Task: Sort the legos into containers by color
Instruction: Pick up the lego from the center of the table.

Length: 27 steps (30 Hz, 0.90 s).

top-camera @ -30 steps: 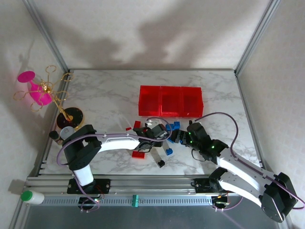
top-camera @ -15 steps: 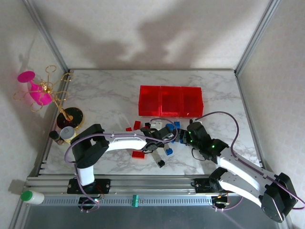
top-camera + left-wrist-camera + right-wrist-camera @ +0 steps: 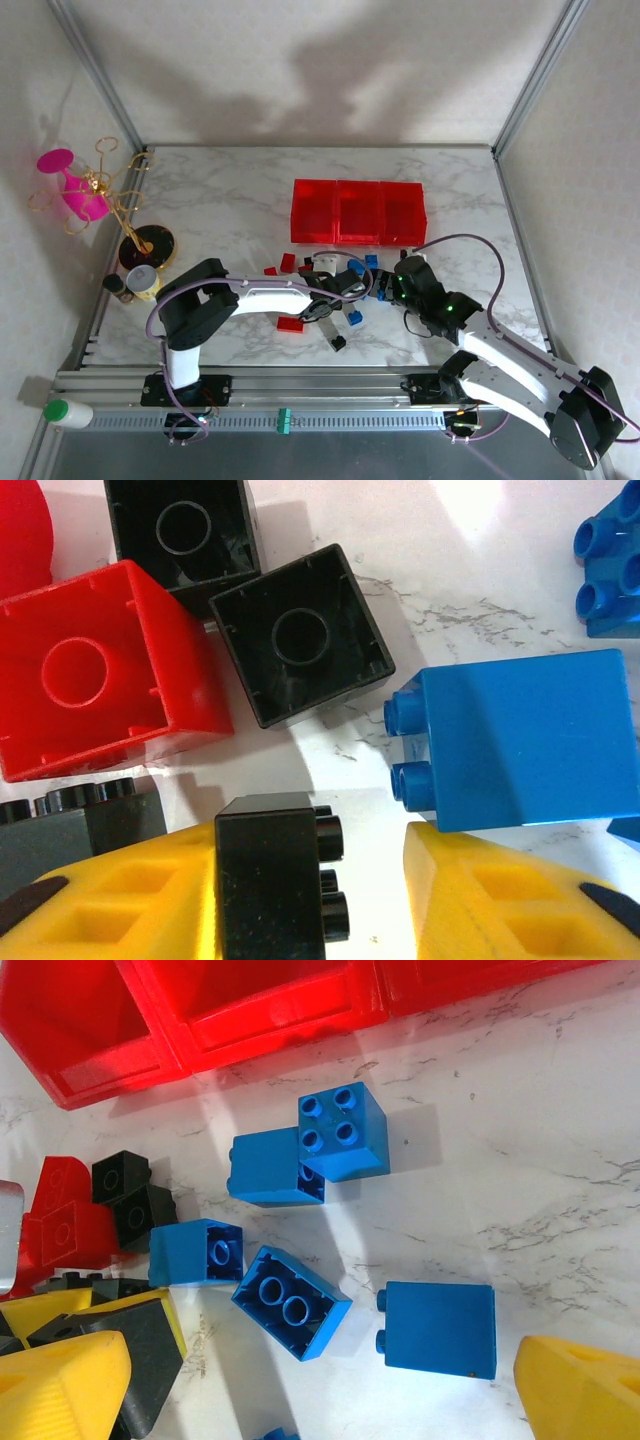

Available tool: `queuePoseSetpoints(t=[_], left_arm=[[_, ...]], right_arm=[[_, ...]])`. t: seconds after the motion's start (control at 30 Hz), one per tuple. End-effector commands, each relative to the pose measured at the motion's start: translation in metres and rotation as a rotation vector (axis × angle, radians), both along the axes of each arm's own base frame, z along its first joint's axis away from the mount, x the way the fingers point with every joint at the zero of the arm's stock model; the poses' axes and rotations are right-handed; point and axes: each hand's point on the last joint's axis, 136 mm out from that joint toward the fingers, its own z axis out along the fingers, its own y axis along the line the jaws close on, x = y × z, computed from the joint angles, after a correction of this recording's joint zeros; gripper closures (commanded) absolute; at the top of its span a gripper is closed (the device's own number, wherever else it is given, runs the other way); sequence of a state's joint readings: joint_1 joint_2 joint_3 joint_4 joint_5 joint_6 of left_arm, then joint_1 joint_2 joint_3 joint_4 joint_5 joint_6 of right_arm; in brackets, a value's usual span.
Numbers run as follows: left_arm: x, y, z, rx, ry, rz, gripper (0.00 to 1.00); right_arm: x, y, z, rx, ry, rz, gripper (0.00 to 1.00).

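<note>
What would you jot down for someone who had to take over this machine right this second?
Left hand: straddles a black brick lying on its side, touching it on one side, a gap on the other; not gripped yet.
Right hand: wide open, empty, above the blue bricks.
Bricks: red, black and blue, scattered on the table just in front of the red bins.
Done: nothing sorted that I can see; the visible parts of the bins hold no bricks.
Left to do: grip the black brick, then sort every brick by colour.
</note>
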<state>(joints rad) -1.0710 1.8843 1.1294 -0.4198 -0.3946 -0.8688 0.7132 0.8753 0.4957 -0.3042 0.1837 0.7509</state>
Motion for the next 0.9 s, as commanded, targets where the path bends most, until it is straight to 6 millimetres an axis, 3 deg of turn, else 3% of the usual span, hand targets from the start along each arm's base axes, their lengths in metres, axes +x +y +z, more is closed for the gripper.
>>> queuePoseSetpoints(t=[0.0,0.23,0.57,0.87], left_arm=[[0.004,0.011,-0.004,0.033,-0.020,0.034,0.56],[0.007,0.014,0.000,0.050,-0.043,0.037,0.67],[0.007,0.019,0.020,0.048,-0.075,0.021,0.83],[0.009,0.011,0.085,-0.067,-0.136,-0.049,0.85]], right_arm=[[0.005,-0.003,0.011,-0.005,-0.031,-0.011,0.01],[0.007,-0.001,0.013,-0.007,-0.037,-0.008,0.01],[0.009,0.000,0.016,-0.001,-0.044,-0.007,0.01],[0.017,0.005,0.031,0.011,-0.070,-0.004,0.01]])
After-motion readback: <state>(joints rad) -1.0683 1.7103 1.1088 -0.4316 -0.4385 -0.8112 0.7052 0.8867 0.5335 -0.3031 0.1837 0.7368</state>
